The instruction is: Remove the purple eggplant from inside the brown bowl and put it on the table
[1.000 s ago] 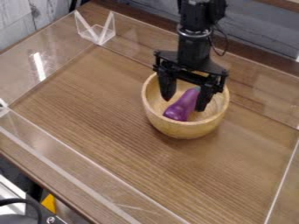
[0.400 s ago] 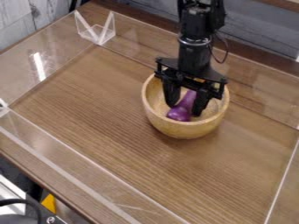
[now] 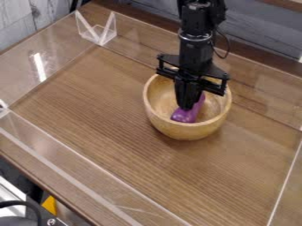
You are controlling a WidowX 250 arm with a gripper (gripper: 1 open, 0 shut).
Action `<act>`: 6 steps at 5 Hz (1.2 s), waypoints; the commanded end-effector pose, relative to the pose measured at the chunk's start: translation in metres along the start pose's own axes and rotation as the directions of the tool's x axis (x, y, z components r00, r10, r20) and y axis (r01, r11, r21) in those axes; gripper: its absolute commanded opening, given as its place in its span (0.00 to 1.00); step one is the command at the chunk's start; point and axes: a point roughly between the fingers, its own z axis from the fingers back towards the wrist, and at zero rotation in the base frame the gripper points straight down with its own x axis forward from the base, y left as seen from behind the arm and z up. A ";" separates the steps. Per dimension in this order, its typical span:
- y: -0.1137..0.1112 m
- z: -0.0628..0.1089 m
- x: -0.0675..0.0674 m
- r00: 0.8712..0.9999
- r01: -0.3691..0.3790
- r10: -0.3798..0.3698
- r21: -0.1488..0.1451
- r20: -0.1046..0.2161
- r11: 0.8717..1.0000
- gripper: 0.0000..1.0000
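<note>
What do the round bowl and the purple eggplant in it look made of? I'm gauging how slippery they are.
The round light-brown bowl looks like smooth turned wood, going by its matte tan surface and thick rim. The small purple eggplant seems to be glossy plastic or rubber; it is partly hidden behind the black end effector.

end effector (image 3: 189,104) points straight down, fingers together.

A single fixed camera looks down at a slant on the worktop (image 3: 94,106) from above one of its near corners, so the wood grain runs diagonally across the picture. It stands at middling range: most of the worktop shows, the clear acrylic walls (image 3: 94,28) along its edges, and the arm (image 3: 196,35) entering from the top edge.
</note>
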 end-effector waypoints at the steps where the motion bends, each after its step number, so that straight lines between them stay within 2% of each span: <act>1: 0.000 0.004 0.000 1.000 0.016 -0.016 -0.003 0.019 1.000 0.00; 5: -0.001 -0.004 -0.003 0.998 0.057 -0.057 -0.003 0.013 0.998 0.00; 6: -0.001 -0.006 -0.004 0.998 0.066 -0.065 -0.003 0.011 0.998 1.00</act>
